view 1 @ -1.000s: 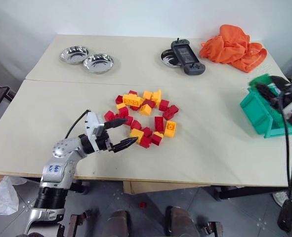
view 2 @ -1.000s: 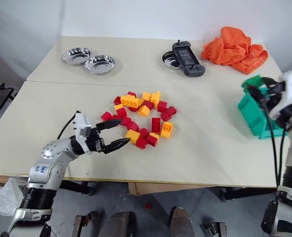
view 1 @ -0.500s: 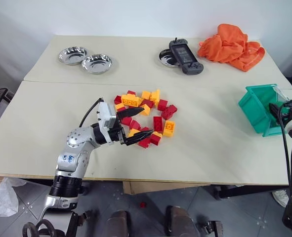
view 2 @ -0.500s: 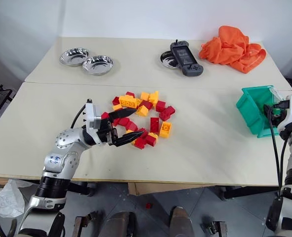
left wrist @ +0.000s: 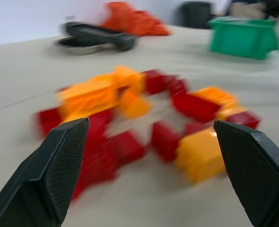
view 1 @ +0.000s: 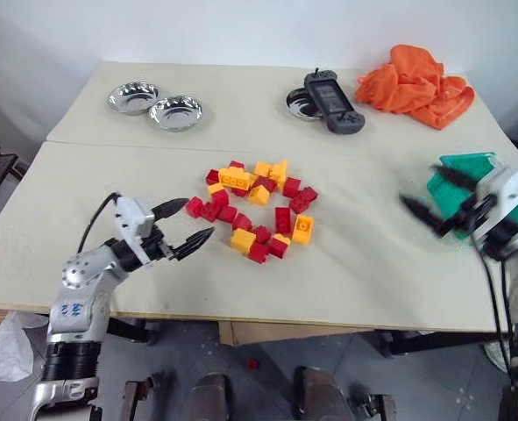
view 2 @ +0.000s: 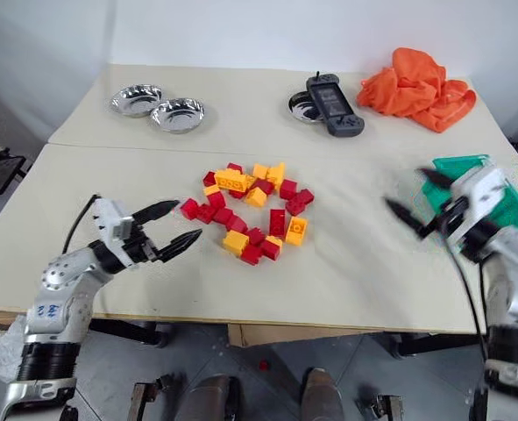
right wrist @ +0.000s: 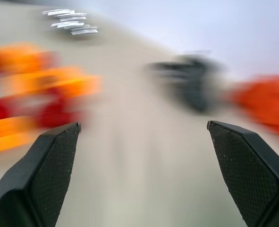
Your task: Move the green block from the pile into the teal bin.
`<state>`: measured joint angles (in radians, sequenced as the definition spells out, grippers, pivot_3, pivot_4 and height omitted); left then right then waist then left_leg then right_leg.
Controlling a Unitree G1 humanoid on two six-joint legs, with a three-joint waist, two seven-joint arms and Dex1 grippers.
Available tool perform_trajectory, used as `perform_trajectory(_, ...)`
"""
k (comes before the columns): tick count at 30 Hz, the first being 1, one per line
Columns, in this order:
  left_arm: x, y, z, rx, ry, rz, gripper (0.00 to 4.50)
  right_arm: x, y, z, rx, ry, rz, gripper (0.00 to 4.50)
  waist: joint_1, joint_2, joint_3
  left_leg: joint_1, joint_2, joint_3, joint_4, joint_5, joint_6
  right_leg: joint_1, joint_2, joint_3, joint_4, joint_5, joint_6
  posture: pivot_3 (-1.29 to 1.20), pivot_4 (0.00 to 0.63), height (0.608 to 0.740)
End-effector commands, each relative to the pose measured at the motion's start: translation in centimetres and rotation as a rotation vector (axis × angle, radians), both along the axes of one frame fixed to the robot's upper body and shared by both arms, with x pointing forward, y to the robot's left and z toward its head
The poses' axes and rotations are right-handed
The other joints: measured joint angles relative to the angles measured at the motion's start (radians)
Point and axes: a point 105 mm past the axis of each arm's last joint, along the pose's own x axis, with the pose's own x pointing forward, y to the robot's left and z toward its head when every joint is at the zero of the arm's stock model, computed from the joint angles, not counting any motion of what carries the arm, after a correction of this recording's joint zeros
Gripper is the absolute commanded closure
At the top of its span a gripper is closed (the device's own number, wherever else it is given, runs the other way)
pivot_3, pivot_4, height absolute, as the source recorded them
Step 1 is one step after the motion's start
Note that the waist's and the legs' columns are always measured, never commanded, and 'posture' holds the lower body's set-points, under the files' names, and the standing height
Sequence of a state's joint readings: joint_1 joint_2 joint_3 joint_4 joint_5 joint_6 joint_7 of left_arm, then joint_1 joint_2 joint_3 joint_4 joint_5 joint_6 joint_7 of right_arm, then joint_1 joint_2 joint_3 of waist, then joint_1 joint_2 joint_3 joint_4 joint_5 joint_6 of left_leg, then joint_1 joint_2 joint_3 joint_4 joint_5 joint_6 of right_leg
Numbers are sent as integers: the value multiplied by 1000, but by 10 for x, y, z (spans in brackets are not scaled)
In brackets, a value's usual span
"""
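Left pincer [view 1: 182, 230] hovers above the bench [view 1: 372, 263] just left of the pile [view 1: 251, 208], fingers spread wide, nothing between them. Right pincer [view 1: 432, 200] hangs beside the teal bin [view 1: 458, 167] on its pile-facing side, released and empty, its two black fingers well apart in the right wrist view. The pile of red and yellow-orange bricks sits mid-bench. The green block cannot be made out among the bricks or elsewhere; the bin's interior is largely hidden by the right wrist. Two steel bowls [view 1: 153, 104], a black handheld controller [view 1: 332, 100] and an orange cloth [view 1: 414, 76] lie along the far side.
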<state>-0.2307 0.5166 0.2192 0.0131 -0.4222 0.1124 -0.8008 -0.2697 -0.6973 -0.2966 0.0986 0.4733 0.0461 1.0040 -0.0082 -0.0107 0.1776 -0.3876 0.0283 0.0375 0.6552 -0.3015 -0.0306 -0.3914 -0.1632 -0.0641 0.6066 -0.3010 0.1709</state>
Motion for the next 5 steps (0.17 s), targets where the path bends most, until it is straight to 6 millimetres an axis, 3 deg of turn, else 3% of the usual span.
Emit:
perform_trajectory(1, -8, 18, 10, 26, -47, 84, 0, -27, 24, -15, -22, 33, 153, 15, 13, 0, 0, -1, 0, 0, 1, -1, 0, 0, 0, 0, 0, 0, 0, 0, 150, 740)
perform_trajectory(5, -18, 34, 7, 65, -59, 174, 0, -43, 25, -44, -7, 115, 151, 15, 23, 0, 0, -1, 0, 0, 5, -5, 2, 1, 0, 0, 0, 0, 0, 0, 150, 740)
